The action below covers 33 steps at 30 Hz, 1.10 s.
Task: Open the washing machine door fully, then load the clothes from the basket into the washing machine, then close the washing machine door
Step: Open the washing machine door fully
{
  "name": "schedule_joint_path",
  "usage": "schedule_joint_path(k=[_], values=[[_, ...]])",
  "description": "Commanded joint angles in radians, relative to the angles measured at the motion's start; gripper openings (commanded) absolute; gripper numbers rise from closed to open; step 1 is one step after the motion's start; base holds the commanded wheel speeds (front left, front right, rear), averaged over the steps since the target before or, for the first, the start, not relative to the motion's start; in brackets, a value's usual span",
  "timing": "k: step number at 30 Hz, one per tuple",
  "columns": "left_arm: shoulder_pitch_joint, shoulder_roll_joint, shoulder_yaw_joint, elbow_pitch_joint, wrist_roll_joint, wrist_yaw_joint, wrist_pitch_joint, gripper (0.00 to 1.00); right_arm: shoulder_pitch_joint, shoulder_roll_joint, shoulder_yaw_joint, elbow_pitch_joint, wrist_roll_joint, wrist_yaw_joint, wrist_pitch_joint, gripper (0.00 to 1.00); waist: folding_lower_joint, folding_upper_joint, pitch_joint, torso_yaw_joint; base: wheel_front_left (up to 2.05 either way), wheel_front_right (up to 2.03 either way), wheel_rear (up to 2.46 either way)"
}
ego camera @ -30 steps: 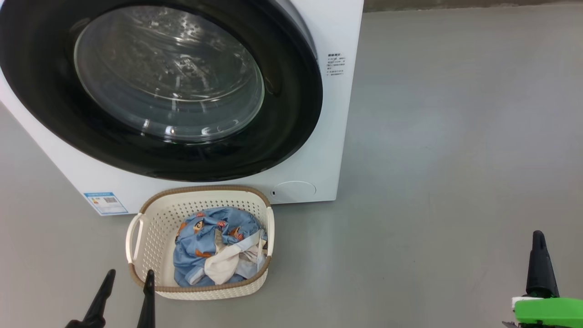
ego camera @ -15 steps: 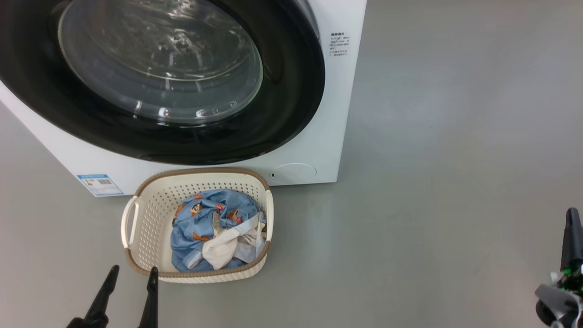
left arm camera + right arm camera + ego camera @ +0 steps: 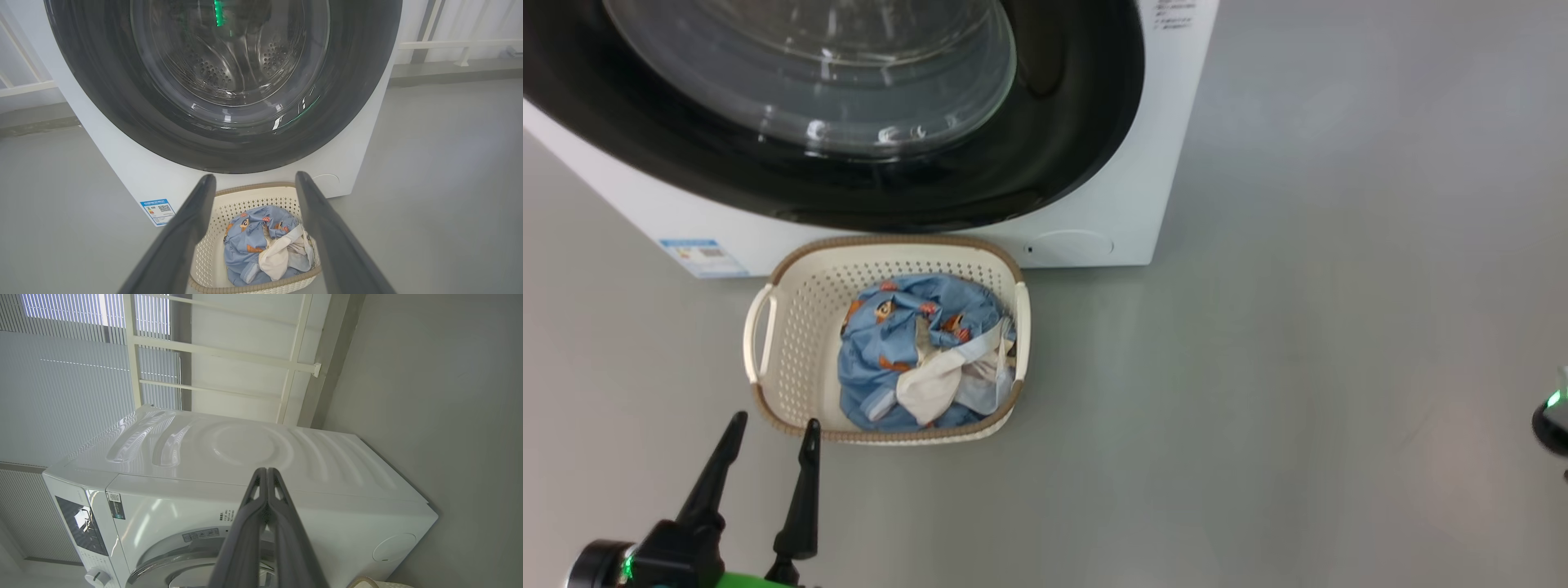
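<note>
1. L hand point(image 3: 774, 420): fingers spread wide, nothing between them. It hovers well above the floor point(image 3: 1298, 327) and the basket, in front of the washing machine. In head view its inner finger tip overlaps the brown rim; they don't touch.
2. L wrist view: the hand point(image 3: 255, 176) points at the washing machine point(image 3: 122, 163) front, w/ the basket point(image 3: 208, 253) framed between the two fingers.
3. R hand point(image 3: 266, 470): fingers pressed together, holding nothing. Its wrist view is rolled sideways. Tips are in the air, aimed at the machine's point(image 3: 245, 445) embossed white side panel, apart from it.
4. The clothes point(image 3: 907, 359) are all in the basket: blue printed fabric bunched toward its right half, w/ a white piece point(image 3: 931, 388) on top near the front. They show in L wrist view too point(image 3: 253, 245).
5. The basket is on the floor just in front of the washing machine point(image 3: 1143, 188), below the door's lower edge.
6. The washing machine door point(image 3: 1062, 122) looks shut, black ring flush w/ the front. The steel drum shows through the glass point(image 3: 229, 61).
7. A blue label point(image 3: 698, 255) is at the machine's lower left, a round service flap point(image 3: 1068, 243) at lower right.
</note>
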<state>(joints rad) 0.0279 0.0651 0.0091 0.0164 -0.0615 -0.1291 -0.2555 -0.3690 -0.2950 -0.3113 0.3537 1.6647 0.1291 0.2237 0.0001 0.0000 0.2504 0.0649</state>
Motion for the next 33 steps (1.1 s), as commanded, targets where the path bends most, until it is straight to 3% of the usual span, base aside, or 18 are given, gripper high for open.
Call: schedule_joint_path(k=[1, 15, 33], values=[[-0.035, 0.013, 0.031, -0.031, -0.006, -0.001, -0.006, 1.00, -0.032, -0.032, 0.005, -0.020, -0.007, 0.002, 0.021, 0.00, -0.0001, 0.0000, 0.049, 0.038, 0.00, 0.00, 0.00], [-0.070, -0.011, 0.022, -0.070, -0.014, -0.001, -0.006, 1.00, -0.295, -0.099, 0.023, -0.043, -0.057, 0.002, 0.165, 0.00, -0.0001, 0.0000, 0.185, 0.135, 0.00, 0.00, 0.00], [-0.082, -0.015, -0.008, -0.083, -0.073, 0.046, -0.006, 1.00, -0.501, -0.087, 0.167, -0.049, -0.125, 0.002, 0.214, 0.00, -0.0001, 0.0000, 0.247, 0.230, 0.00, 0.00, 0.00]])
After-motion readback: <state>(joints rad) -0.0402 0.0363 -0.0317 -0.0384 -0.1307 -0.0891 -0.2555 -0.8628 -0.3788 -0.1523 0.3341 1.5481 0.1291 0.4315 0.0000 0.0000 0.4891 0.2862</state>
